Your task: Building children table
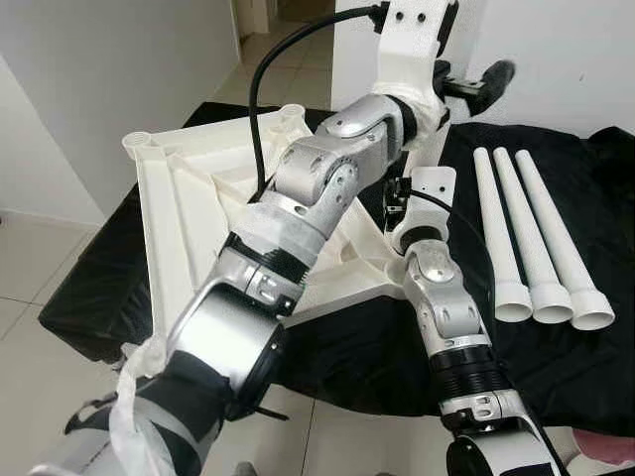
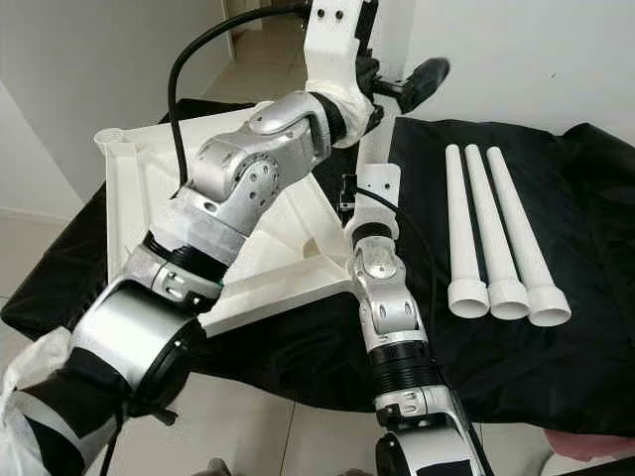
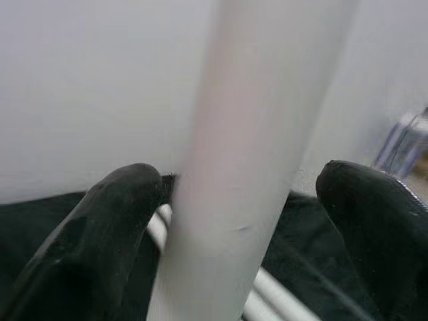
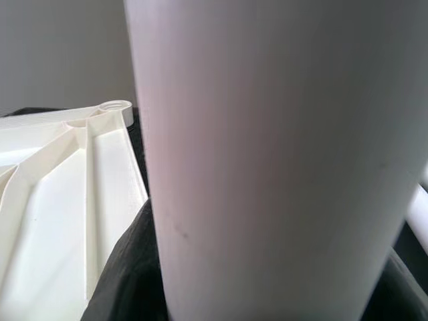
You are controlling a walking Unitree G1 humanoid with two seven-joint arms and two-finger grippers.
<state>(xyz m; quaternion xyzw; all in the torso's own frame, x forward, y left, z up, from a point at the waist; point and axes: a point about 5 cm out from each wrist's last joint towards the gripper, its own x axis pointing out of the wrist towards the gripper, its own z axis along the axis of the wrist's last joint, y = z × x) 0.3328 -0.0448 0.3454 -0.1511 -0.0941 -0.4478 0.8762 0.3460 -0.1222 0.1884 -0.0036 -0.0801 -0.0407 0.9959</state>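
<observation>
The white table top (image 1: pixel 189 188) lies upside down on the black cloth, ribs and corner sockets facing up. One white leg (image 3: pixel 247 167) stands upright at its near right corner, mostly hidden by my left arm in the eye views. My left gripper (image 1: pixel 466 84) is raised around this leg and open; neither finger (image 3: pixel 127 200) touches it. My right gripper (image 1: pixel 397 203) is low at the leg's base (image 4: pixel 267 160). Three more white legs (image 1: pixel 536 238) lie side by side to the right.
The black cloth (image 1: pixel 99 278) covers a low table with tiled floor (image 1: pixel 30 288) to the left and front. A white wall (image 1: pixel 99 79) stands close on the left. The table's near edge is just in front of me.
</observation>
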